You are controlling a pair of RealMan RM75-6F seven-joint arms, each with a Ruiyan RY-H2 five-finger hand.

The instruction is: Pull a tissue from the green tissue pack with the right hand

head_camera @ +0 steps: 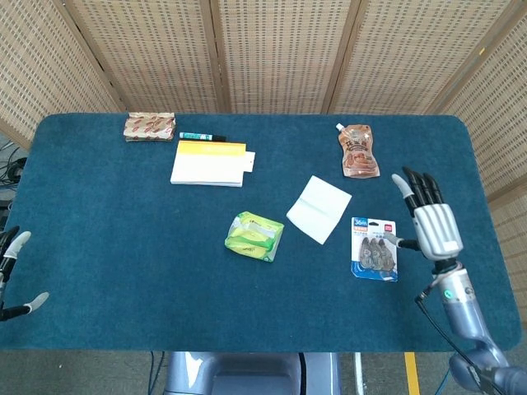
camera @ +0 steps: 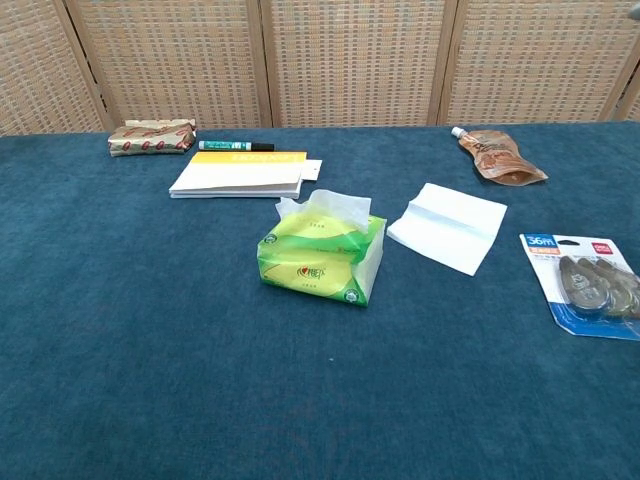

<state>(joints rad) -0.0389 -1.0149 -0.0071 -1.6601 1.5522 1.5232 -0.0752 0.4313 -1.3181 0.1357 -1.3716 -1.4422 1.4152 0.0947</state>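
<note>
The green tissue pack [head_camera: 254, 235] [camera: 321, 255] sits near the middle of the blue table, with a white tissue tuft sticking out of its top. A pulled white tissue [head_camera: 319, 208] [camera: 447, 226] lies flat on the table to the right of the pack. My right hand [head_camera: 428, 216] is at the right side of the table in the head view, fingers spread and holding nothing, well apart from the tissue. Fingertips of my left hand [head_camera: 15, 271] show at the far left edge, apart and empty. Neither hand appears in the chest view.
A blue tape blister pack [head_camera: 375, 248] [camera: 587, 283] lies beside my right hand. A brown pouch [head_camera: 358, 151] [camera: 498, 156] lies at the back right. A notepad [head_camera: 211, 162], a marker pen [head_camera: 202, 136] and a red-patterned packet [head_camera: 150, 126] lie at the back left.
</note>
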